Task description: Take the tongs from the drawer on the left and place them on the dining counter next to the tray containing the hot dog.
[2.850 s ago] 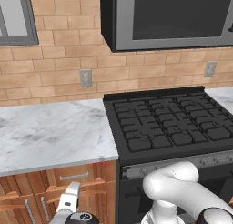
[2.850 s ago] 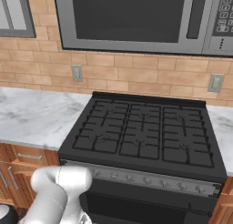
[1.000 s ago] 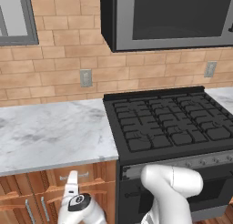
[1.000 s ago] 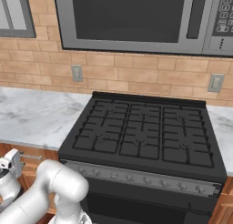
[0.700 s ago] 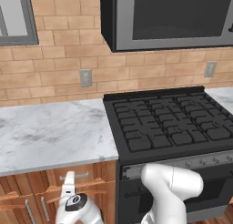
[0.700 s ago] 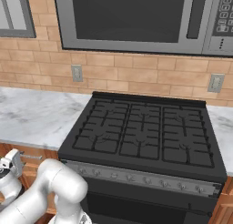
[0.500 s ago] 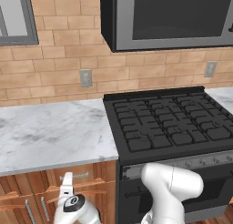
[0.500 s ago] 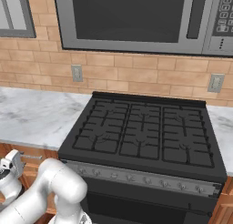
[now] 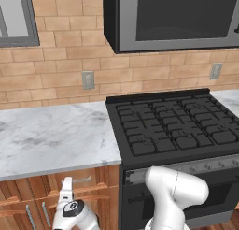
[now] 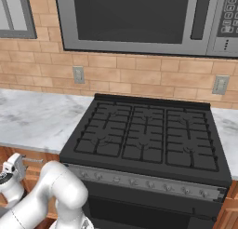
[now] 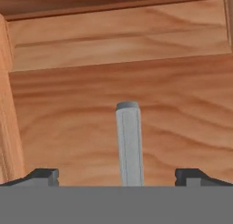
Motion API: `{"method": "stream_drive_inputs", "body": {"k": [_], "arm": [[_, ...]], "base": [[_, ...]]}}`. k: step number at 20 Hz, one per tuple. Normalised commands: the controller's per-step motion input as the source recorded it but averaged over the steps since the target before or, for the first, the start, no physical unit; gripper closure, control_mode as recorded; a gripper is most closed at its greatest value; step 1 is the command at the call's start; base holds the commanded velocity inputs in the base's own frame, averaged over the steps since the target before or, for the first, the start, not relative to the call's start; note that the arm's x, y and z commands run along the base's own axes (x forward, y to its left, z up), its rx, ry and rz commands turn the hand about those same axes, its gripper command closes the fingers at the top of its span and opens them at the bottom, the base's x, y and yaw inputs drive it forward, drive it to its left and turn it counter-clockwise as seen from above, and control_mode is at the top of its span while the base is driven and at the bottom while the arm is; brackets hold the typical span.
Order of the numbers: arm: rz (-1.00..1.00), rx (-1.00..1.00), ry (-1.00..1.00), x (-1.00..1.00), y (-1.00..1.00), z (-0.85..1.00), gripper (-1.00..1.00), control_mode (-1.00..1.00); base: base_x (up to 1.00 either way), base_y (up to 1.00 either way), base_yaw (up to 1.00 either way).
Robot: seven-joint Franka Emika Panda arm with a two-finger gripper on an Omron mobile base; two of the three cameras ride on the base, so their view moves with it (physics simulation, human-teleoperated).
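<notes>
Gripper [image 11: 120,176] spread wide — drawer [image 11: 91,104] handle [image 11: 129,143] between fingertips.

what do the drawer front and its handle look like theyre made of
Drawer front: looks like reddish-brown wood, smooth finish, going by its wavy grain lines. Its bar handle: probably metal, matte silver-grey, plain and grainless; painted plastic can't be ruled out.
</notes>
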Motion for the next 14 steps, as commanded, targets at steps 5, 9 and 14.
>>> {"method": "stream_drive_inputs", "body": {"k": [5, 9, 14], "arm": [[0.00, 0.00, 0.00, 0.26, 0.01, -0.15, -1.00, -1.00], [0.00, 0.00, 0.00, 0.24, 0.00, -0.06, 1.00, -1.00], [0.00, 0.00, 0.00, 0.01, 0.00, 0.00, 1.00, -1.00]], "base": [[0.00, 0.00, 0.00], [0.00, 0.00, 0.00], [0.00, 0.00, 0.00]]}}
